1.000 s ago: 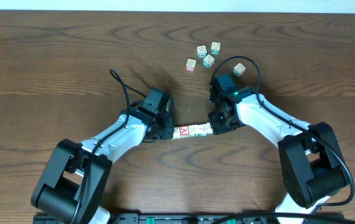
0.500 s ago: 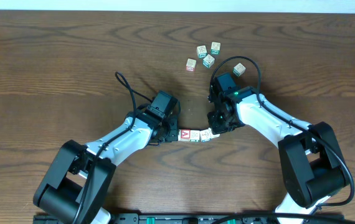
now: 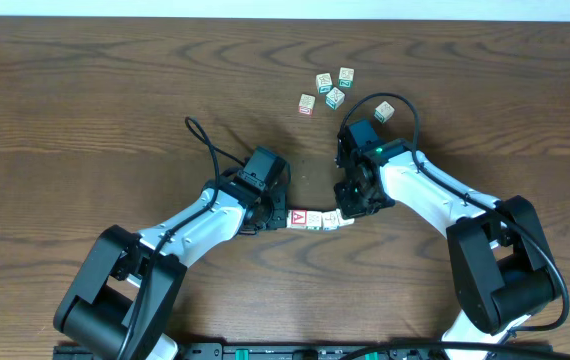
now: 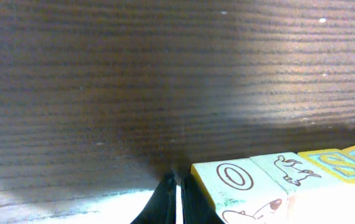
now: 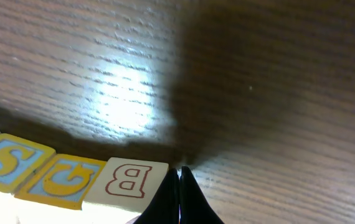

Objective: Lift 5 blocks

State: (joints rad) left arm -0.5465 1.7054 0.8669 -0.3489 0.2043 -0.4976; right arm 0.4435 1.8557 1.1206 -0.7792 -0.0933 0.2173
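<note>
Pressing the blocks (image 3: 313, 219) endwise between clenched left gripper (image 3: 279, 216) and clenched right gripper (image 3: 345, 211): light, stiff cubes, probably a buckle-prone row.

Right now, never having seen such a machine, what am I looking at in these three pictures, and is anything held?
The wide picture is from a camera above a wooden table. The two white-and-black shapes are robot arms, each ending in a two-finger gripper. The other two pictures come from cameras on the wrists, looking along the fingers. Between the arms is a short row of alphabet blocks, one showing a red A. The left gripper and right gripper are both shut and seem to press the row from its ends, not pinch one block. Whether it is off the table I cannot tell. Five loose blocks sit farther back.
</note>
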